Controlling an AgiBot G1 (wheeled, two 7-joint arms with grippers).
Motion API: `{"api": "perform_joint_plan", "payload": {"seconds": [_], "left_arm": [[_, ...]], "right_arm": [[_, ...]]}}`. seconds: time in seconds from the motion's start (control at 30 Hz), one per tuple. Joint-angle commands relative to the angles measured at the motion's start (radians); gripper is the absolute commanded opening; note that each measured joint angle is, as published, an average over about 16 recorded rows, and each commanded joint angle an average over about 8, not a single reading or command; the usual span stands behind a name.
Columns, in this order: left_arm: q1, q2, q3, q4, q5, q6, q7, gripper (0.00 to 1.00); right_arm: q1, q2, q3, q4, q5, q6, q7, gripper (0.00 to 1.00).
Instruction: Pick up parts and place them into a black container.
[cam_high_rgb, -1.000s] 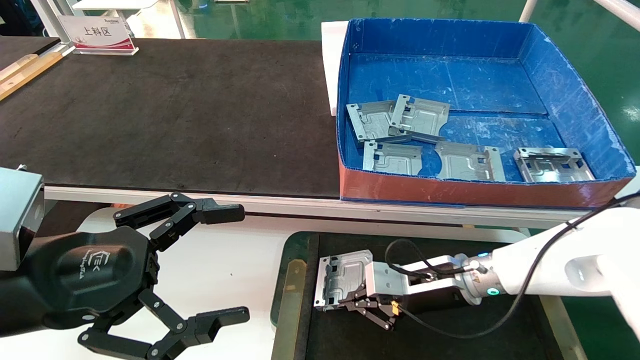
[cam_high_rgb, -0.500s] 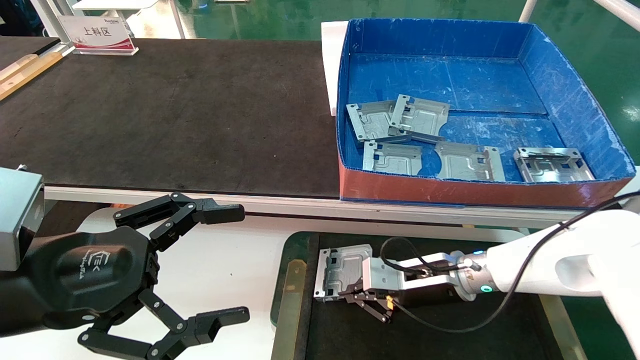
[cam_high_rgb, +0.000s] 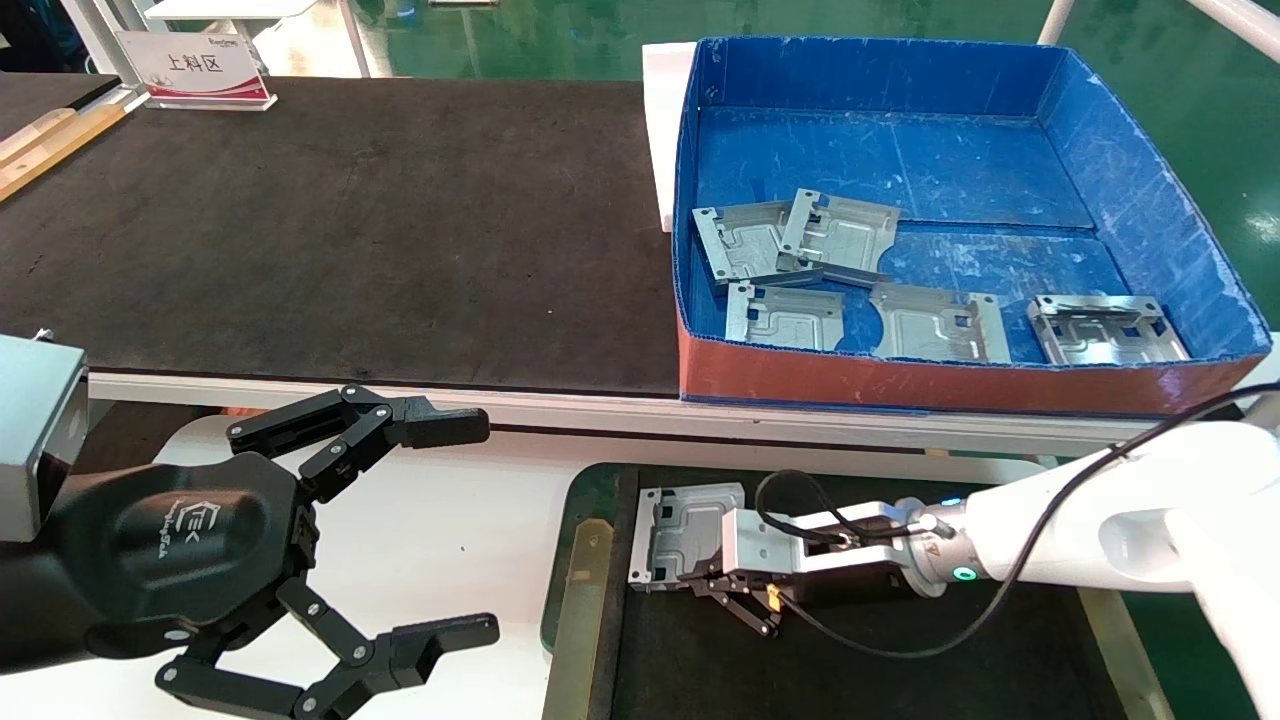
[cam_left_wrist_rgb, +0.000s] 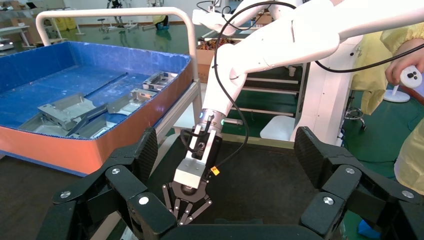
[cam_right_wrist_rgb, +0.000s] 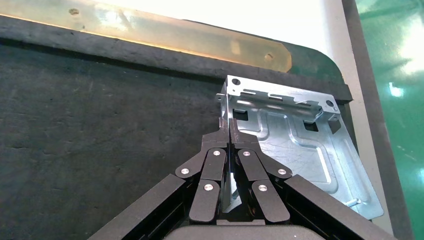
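Over the black container (cam_high_rgb: 800, 670), low before the long surface (cam_high_rgb: 330, 230), we are holding one part (cam_high_rgb: 683, 530) clamped edgewise in our right end effector (cam_high_rgb: 700, 580), arm outstretched leftward; our left end effector (cam_high_rgb: 440, 530) is hanging spread wide, parked.

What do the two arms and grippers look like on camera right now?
The left gripper is all black: a rounded housing with a small white logo and linked fingers with silver rivets. The right arm is glossy white with a green-lit wrist ring, a looping black cable, a silver block and a black right gripper.
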Motion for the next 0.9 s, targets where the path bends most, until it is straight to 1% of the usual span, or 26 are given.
{"api": "perform_joint_plan", "payload": {"seconds": [0.03,0.07,0.17,0.2,0.43,0.6,0.77,0.9], "left_arm": [[0.000,0.000,0.000,0.000,0.000,0.000,0.000,1.00],[0.000,0.000,0.000,0.000,0.000,0.000,0.000,1.00],[0.000,0.000,0.000,0.000,0.000,0.000,0.000,1.00],[0.000,0.000,0.000,0.000,0.000,0.000,0.000,1.00],[0.000,0.000,0.000,0.000,0.000,0.000,0.000,1.00],[0.000,0.000,0.000,0.000,0.000,0.000,0.000,1.00],[0.000,0.000,0.000,0.000,0.000,0.000,0.000,1.00],[0.000,0.000,0.000,0.000,0.000,0.000,0.000,1.00]], "right_arm": [[0.000,-0.002,-0.001,-0.002,-0.001,0.005,-0.001,0.61],[0.000,-0.002,-0.002,-0.004,-0.002,0.007,0.000,0.68],[0.000,-0.004,-0.003,-0.007,-0.005,0.014,0.003,0.94],[0.000,-0.004,-0.004,-0.008,-0.006,0.016,0.004,0.99],[0.002,-0.004,-0.006,-0.009,-0.008,0.015,0.008,1.00],[0.009,-0.001,-0.004,-0.006,-0.005,-0.010,0.012,1.00],[0.024,0.009,-0.001,0.003,-0.001,-0.074,0.015,1.00],[0.037,0.026,0.002,0.021,0.004,-0.165,-0.004,1.00]]}}
